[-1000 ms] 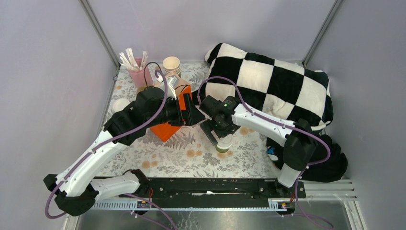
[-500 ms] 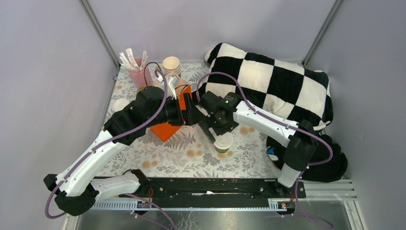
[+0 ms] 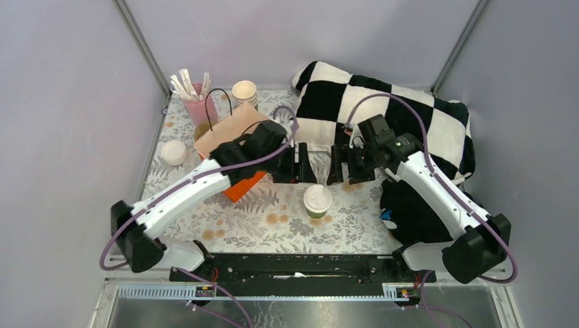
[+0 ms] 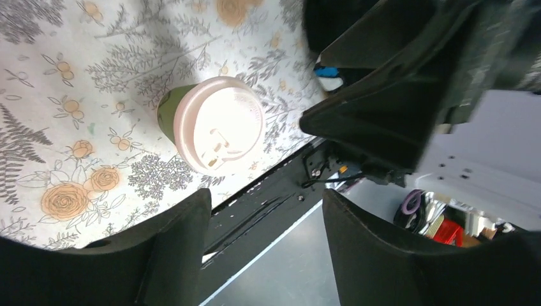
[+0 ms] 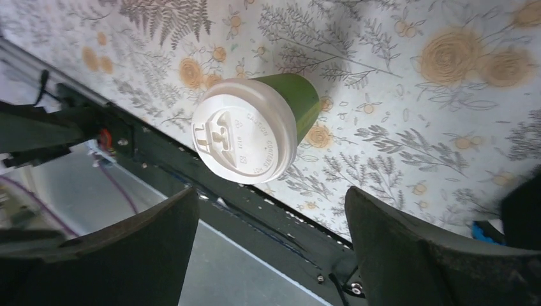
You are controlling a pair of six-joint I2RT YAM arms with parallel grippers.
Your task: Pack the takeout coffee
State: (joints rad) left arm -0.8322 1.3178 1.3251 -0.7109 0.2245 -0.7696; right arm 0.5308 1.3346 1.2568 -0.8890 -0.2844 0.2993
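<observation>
tablecloth [image 3: 273, 222] floral, lidded coffee cup [image 3: 317, 200] upright on it; lilac walls [image 3: 61, 102] around.

Left arm [image 3: 179, 195], right arm [image 3: 437, 193]: white links, black joints, purple cables [image 3: 102, 254]; left end effector [image 4: 265, 255] black.

Floral-printed surface [image 3: 273, 229] across the middle of the frame. At upper left, pink cup [image 3: 205, 111] upright, stuffed with white sticks [image 3: 183, 83]; just right of it, stack of cream-rimmed paper cups [image 3: 244, 91]. Below those, paper bag [image 3: 229, 128] with black loop handles, brown inside and orange [image 3: 240, 188] outside. Loose white lid [image 3: 174, 152] flat near the left edge, just left of the bag. Black-and-white checkered cushion [image 3: 382, 109] filling the upper right. Dark fabric bundle [image 3: 410, 212] beneath it at lower right, small blue item [image 3: 387, 220] against it. Black rail [image 3: 293, 263] along the bottom.
</observation>
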